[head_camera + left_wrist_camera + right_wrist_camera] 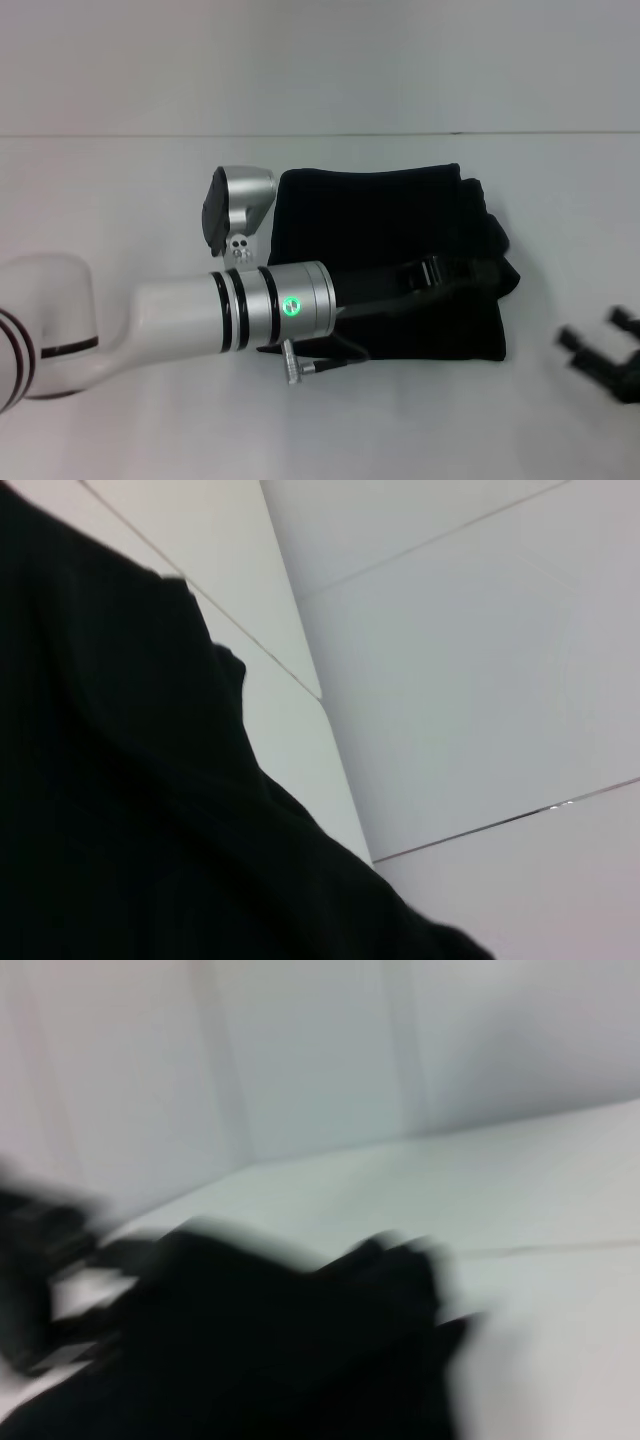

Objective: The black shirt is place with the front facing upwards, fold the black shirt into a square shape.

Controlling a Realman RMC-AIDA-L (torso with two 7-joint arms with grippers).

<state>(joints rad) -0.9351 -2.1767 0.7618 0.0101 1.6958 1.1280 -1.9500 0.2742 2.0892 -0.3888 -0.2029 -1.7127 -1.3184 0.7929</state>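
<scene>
The black shirt (390, 265) lies folded into a thick, roughly square bundle near the middle of the white bench (120, 420), a little toward the far edge. Its right side is bunched in uneven layers and its near edge is straight. No lettering or label shows on the upper surface.

The left arm (200, 310) reaches from the left edge of the head view across the shirt. Its left gripper (470, 272) is black against black cloth at the right part of the bundle, so the outline of its fingers is hard to separate from the fabric. It appears to be above the shirt, but how far the jaws are open, and whether they hold any cloth, cannot be told. The arm also hides part of the near left of the shirt.

The lower left of the left wrist view is filled by dark fabric (120, 810) very close to the lens, with pale bench and wall beyond, and none of that arm's own fingers are seen there.

The right gripper (610, 358) sits over the bench near the right edge of the head view, well apart from the shirt, partly cut off by the picture edge. Its fingers look spread apart with nothing between them.

The right wrist view is smeared: a dark mass of shirt (280, 1350) and a blurred dark shape at one side that cannot be made out
</scene>
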